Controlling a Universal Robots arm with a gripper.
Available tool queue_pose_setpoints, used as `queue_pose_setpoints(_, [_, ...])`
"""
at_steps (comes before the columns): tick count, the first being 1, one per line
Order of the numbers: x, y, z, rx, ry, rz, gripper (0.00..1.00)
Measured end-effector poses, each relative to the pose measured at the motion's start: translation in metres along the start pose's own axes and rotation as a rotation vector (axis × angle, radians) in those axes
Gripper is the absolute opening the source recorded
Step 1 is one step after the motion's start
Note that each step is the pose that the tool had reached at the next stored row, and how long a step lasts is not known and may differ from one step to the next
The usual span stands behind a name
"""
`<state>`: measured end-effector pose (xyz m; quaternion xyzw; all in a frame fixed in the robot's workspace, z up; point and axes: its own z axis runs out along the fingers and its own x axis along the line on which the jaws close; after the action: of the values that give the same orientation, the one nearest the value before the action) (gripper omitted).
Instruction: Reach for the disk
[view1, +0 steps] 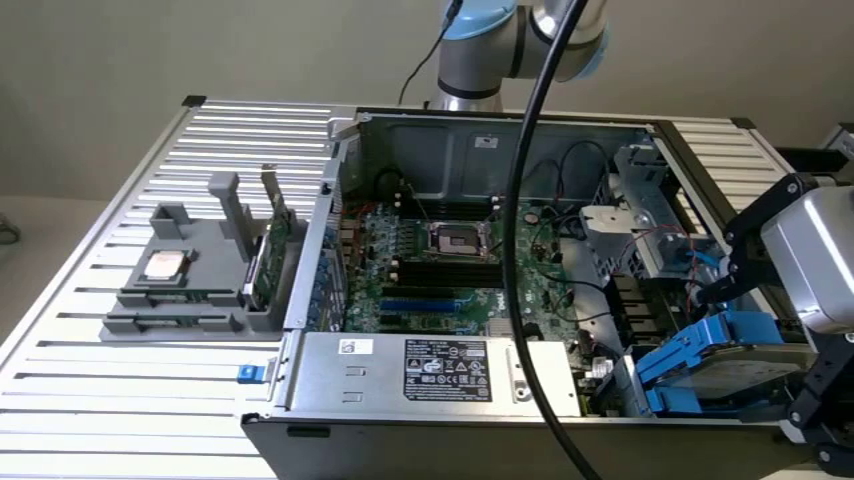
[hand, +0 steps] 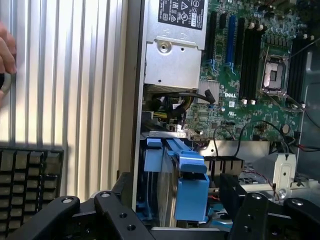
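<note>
Blue plastic rails are framing the disk (view1: 727, 365), and in the exterior view we are seeing it sitting tilted in the corner of the open computer case (view1: 467, 130) at the exterior view's right, near the front edge of the bench (view1: 134, 400). The gripper (view1: 801, 300) is hanging just above and beside it at that same corner, its black linkage arms reaching down toward the blue carrier without touching it. We are also noticing the large silver box (view1: 441, 370) with its black-and-white label lying along the case's front edge, the motherboard (view1: 441, 260) filling the case floor, and a grey holder (view1: 174, 280) carrying a small square chip (view1: 164, 265) standing on the slatted bench outside the case, toward the exterior view's left. A black cable (view1: 534, 200) is running down across the case from the arm (view1: 481, 40) at the back edge.

In the wrist view we are looking along the fingers (hand: 107, 210), which are standing wide apart and holding nothing, with the disk (hand: 172, 180) lying between them and a little beyond their tips. Its blue carrier is resting against the case wall, with the silver box (hand: 175, 55) just past it and the motherboard (hand: 250, 75) alongside. A person's hand (hand: 6, 55) is showing over the ribbed bench (hand: 75, 100), and a black keyboard (hand: 30, 180) is lying on it.
</note>
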<state>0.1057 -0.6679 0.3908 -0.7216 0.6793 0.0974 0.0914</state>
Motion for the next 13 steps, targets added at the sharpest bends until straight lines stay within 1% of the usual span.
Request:
queue_pose_setpoints(2, [0.0004, 0.0, 0.0015, 0.0001, -0.0016, 0.0, 0.78])
queue_pose_setpoints(5, [0.0006, 0.0, 0.0018, 0.0003, -0.0049, 0.0, 0.59])
queue_pose_setpoints(6, [0.0006, 0.0, 0.0018, 0.0004, -0.0062, 0.0, 0.59])
queue_pose_setpoints(8, [0.0007, 0.0001, 0.0019, 0.0006, -0.0094, 0.0, 0.47])
queue_pose_setpoints(9, [0.0007, 0.0001, 0.0018, 0.0006, -0.0103, 0.0, 0.47])
queue_pose_setpoints(11, [0.0007, 0.0001, 0.0018, 0.0007, -0.0114, 0.0, 0.36])
queue_pose_setpoints(13, [0.0007, 0.0, 0.0019, 0.0007, -0.0121, 0.0, 0.34])
